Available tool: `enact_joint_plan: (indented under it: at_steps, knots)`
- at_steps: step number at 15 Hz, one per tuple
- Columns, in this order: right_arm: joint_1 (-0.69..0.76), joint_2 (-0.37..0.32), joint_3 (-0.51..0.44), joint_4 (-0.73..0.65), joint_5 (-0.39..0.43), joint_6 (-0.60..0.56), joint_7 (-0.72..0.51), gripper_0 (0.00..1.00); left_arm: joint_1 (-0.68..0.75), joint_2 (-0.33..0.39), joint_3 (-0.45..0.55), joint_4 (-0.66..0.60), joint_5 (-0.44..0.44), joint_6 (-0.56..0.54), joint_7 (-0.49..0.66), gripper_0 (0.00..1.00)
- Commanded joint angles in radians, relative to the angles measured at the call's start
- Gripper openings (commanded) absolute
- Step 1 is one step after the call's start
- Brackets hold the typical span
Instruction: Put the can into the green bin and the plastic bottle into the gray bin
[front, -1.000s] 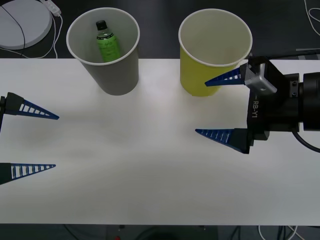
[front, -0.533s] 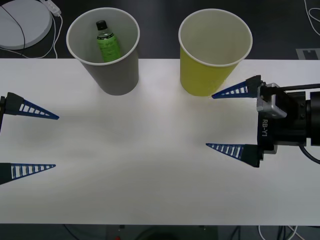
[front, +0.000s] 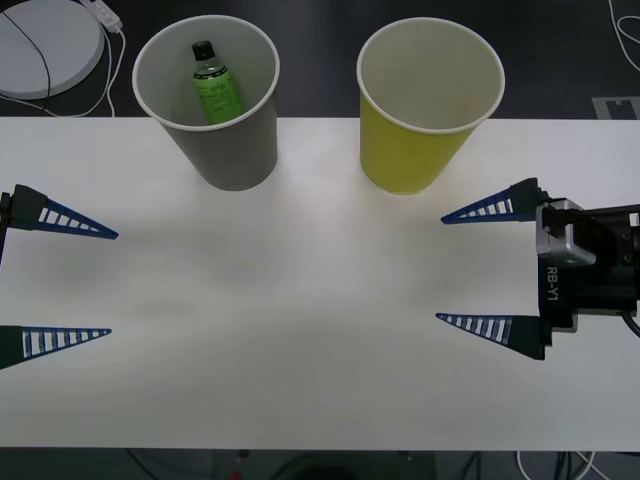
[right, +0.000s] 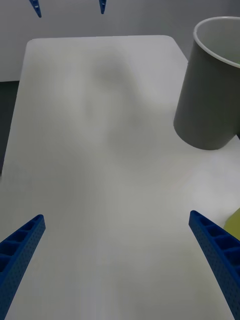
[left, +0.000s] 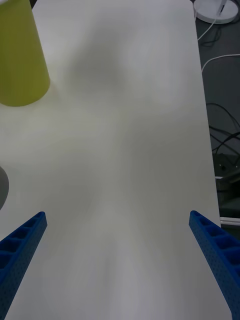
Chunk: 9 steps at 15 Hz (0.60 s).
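The bottle (front: 213, 88) stands inside the gray bin (front: 230, 150) at the table's (front: 300, 300) far edge, about ten o'clock from the right gripper (front: 468, 270), well apart. That gripper hangs empty, fingers spread wide, with the green bin (front: 410, 150) near at eleven o'clock. The left gripper (front: 75, 282) waits at the left edge, also spread.

my table (front: 300, 300): gray bin (front: 225, 140) far left, green bin (front: 415, 150) far right, standing apart | plastic bottle (front: 212, 85) upright inside gray bin | my left gripper (front: 100, 283) over left edge | my right gripper (front: 445, 268) right, nearer than green bin
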Motion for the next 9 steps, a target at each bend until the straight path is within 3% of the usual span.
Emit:
enact_joint_plan:
  at_steps: [1,9]
  knots:
    - [0.014,-0.018,-0.018,0.001,-0.02,-0.003,0.007,1.0,0.0,0.0,0.0,0.0,0.0,0.0,0.0,1.0]
    - [0.076,-0.035,-0.106,0.002,-0.053,-0.069,0.016,1.0,0.0,0.0,0.0,0.0,0.0,0.0,0.0,1.0]
